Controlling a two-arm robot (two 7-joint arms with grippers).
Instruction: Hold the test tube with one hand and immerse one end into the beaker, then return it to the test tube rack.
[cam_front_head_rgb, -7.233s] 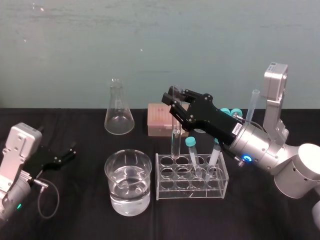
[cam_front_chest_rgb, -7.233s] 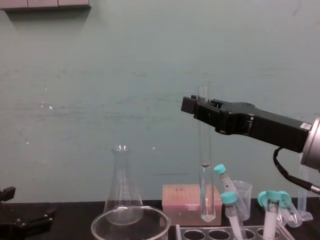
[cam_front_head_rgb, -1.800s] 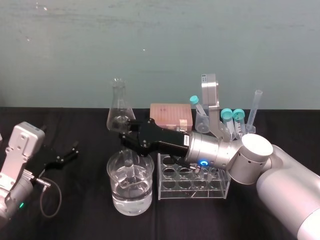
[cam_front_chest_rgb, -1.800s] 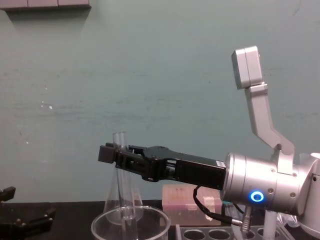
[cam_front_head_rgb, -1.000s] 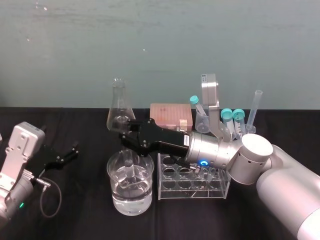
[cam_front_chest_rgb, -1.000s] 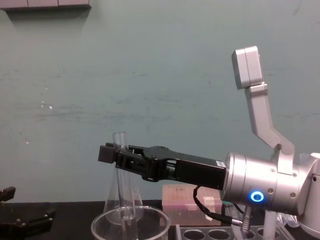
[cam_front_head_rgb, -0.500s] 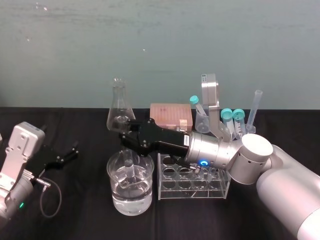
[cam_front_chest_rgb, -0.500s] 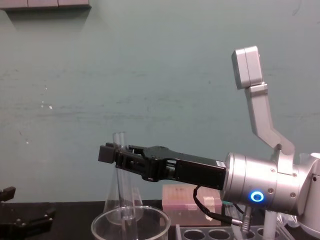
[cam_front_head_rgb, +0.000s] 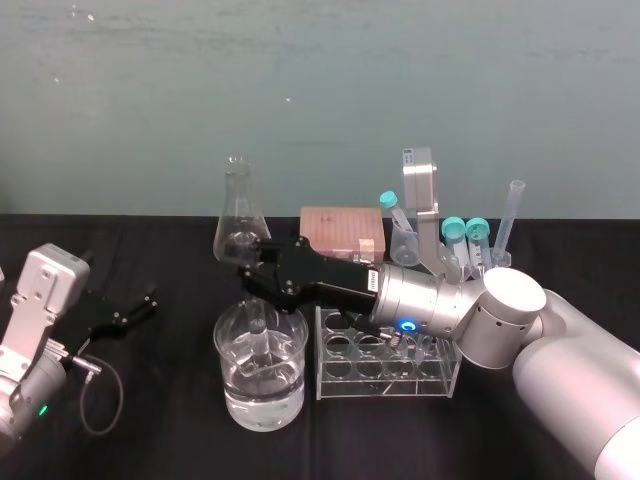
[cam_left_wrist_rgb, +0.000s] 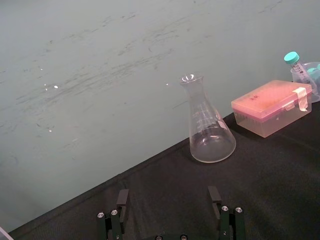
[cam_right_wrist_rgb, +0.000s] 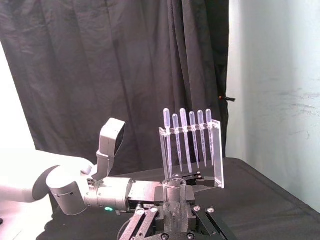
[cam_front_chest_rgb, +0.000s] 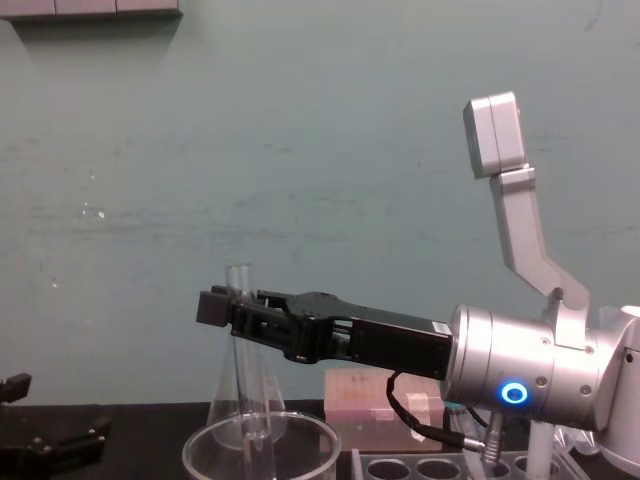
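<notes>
Fingers (cam_front_chest_rgb: 212, 305) of the right gripper (cam_front_chest_rgb: 230, 308) are clamped on the test tube (cam_front_chest_rgb: 240, 283), pinching it a little below its open top so that a short length of glass stands above the black jaws. The tube hangs upright, and its lower part passes down through the mouth of the beaker (cam_front_chest_rgb: 200, 452). From the head view, the right gripper (cam_front_head_rgb: 256, 272) sits directly over the beaker (cam_front_head_rgb: 226, 370), and the tube's rounded end (cam_front_head_rgb: 259, 328) shows inside the glass wall, dipped into the clear water that fills the lower part of the vessel. In the right wrist view the tube's rim (cam_right_wrist_rgb: 174, 186) stands between the two jaws. The silver forearm with its glowing blue ring (cam_front_head_rgb: 407, 326) reaches leftward across the top of the test tube rack (cam_front_head_rgb: 385, 385), which stands just right of the beaker on the black table (cam_front_head_rgb: 160, 420). Behind the beaker are a conical flask (cam_front_head_rgb: 238, 215) and a pink box (cam_front_head_rgb: 340, 232), and teal-capped tubes (cam_front_head_rgb: 455, 232) rise behind the arm. The left gripper (cam_front_head_rgb: 140, 300) rests low at the table's left side, well apart from the glassware, its fingers (cam_left_wrist_rgb: 122, 200) spread wide with nothing between them.
</notes>
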